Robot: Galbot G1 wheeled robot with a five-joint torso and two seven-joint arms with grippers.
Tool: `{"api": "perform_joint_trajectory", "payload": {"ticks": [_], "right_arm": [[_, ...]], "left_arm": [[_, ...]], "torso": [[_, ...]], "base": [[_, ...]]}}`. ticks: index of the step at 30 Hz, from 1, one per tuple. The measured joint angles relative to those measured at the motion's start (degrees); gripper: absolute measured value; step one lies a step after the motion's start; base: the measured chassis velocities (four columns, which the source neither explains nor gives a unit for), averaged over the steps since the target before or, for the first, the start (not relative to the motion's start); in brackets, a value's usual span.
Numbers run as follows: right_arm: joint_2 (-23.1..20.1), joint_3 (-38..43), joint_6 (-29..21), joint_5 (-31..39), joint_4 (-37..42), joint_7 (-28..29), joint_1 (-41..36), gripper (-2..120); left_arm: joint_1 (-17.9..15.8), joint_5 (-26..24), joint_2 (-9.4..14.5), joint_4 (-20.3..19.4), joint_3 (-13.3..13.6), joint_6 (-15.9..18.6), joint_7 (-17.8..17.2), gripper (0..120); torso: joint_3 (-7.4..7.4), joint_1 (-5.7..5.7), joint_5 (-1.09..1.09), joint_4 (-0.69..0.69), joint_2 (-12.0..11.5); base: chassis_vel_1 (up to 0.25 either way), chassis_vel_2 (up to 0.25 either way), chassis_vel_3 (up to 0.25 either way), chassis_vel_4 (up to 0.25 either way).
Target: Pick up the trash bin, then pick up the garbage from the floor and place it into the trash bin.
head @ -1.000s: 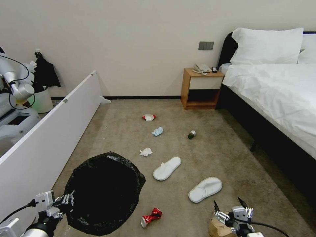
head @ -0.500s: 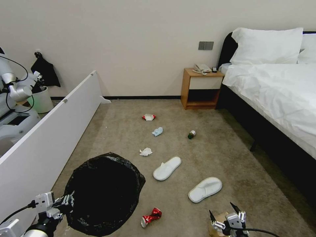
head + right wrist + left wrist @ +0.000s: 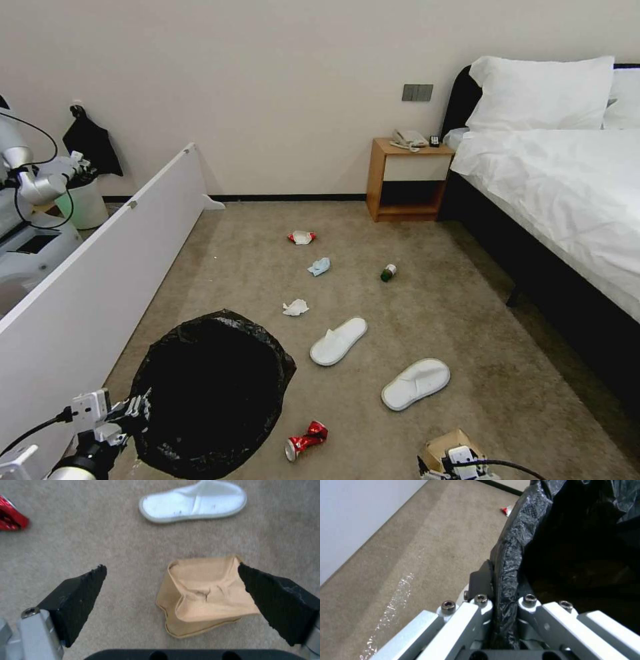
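Right pincer [image 3: 171, 580] spread wide, low over the floor [image 3: 83, 545], brown carton [image 3: 203, 595] btwn its fingers, seemingly touching one. Left pincer [image 3: 505, 605] pinching the black-bagged rim of the trash bin [image 3: 207, 393], lower left of frame. Red can [image 3: 305, 440] just beside bin; slippers [image 3: 339, 341] toward centre.

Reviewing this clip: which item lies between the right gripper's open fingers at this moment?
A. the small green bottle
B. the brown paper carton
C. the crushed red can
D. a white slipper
B. In the right wrist view the right gripper is open, with the brown paper carton on the carpet between its fingers, set against one of them; the white slipper and the crushed red can lie farther off.
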Motion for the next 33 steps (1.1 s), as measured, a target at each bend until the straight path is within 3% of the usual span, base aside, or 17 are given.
{"api": "perform_joint_trajectory", "payload": {"ticks": [12, 33], "right_arm": [[-5.38, -1.38, -6.82, 5.35, -5.19, 1.33, 6.99, 100], [-3.43, -6.37, -8.78, 3.69, -17.32, 2.33, 16.42, 100]], "left_arm": [[1.08, 0.31, -0.73, -0.49, -0.38, -0.30, 0.17, 3], [1.25, 0.78, -1.33, -1.01, -0.72, 0.05, -0.18, 3]], "torso": [[0.00, 0.00, 0.00, 0.01, 0.00], [0.00, 0.00, 0.00, 0.01, 0.00]], "base": [[0.000, 0.000, 0.000, 0.000], [0.000, 0.000, 0.000, 0.000]]}}
